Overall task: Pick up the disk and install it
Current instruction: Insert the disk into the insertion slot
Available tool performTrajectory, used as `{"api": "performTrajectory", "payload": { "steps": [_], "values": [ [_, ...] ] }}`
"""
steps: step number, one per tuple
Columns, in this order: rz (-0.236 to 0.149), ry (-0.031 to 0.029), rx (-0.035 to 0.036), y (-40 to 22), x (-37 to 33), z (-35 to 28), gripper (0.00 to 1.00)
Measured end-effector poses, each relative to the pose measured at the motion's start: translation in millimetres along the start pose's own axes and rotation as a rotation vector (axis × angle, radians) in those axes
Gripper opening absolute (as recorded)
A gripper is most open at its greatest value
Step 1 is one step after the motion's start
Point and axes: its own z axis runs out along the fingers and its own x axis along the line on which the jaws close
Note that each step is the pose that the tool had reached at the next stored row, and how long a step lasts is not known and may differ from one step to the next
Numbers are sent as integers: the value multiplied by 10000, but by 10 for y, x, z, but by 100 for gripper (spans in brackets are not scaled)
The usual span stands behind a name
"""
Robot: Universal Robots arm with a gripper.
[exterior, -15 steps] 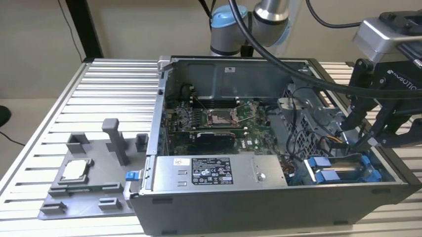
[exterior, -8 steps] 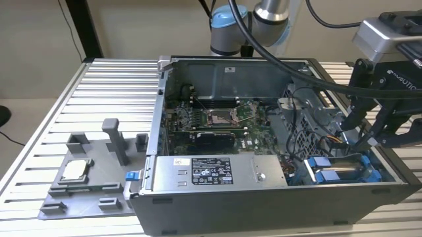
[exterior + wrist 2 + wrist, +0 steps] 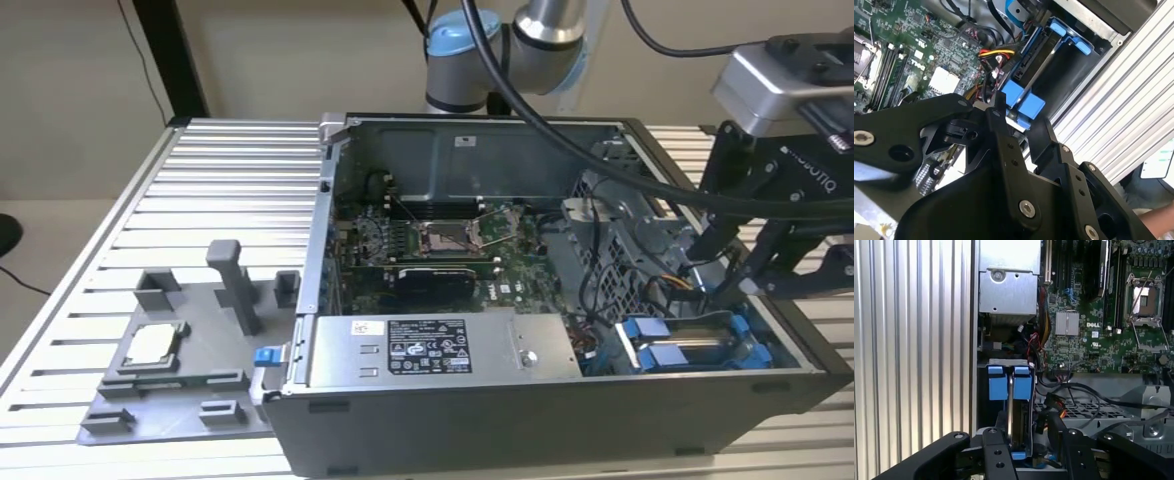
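The disk (image 3: 694, 350), silver-grey with blue plastic tabs, lies in the drive bay at the front corner of the open computer case (image 3: 534, 400), on the exterior view's right. My gripper (image 3: 734, 295) is above that bay at the disk's far end. In both wrist views the disk (image 3: 1012, 410) (image 3: 1026, 105) shows edge-on. It stands below my black fingers (image 3: 999, 450), and the gripper (image 3: 1021, 442) (image 3: 1018, 121) is open. The blue tabs point away from the gripper.
A grey power supply box (image 3: 414, 350) with a label sits beside the bay. The motherboard (image 3: 447, 235) and loose cables (image 3: 667, 280) lie behind it. A grey fixture tray (image 3: 200, 400) holding a small square chip (image 3: 150, 345) rests on the slatted table (image 3: 200, 180).
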Motion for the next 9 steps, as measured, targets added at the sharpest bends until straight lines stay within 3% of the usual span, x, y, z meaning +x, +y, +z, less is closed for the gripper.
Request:
{"api": "performTrajectory", "payload": {
  "steps": [2,6,9],
  "values": [
    [31,-80,6,-20,4,32,100],
    [322,-93,39,-39,12,102,100],
    [742,-98,88,-47,18,156,100]
  ]
}}
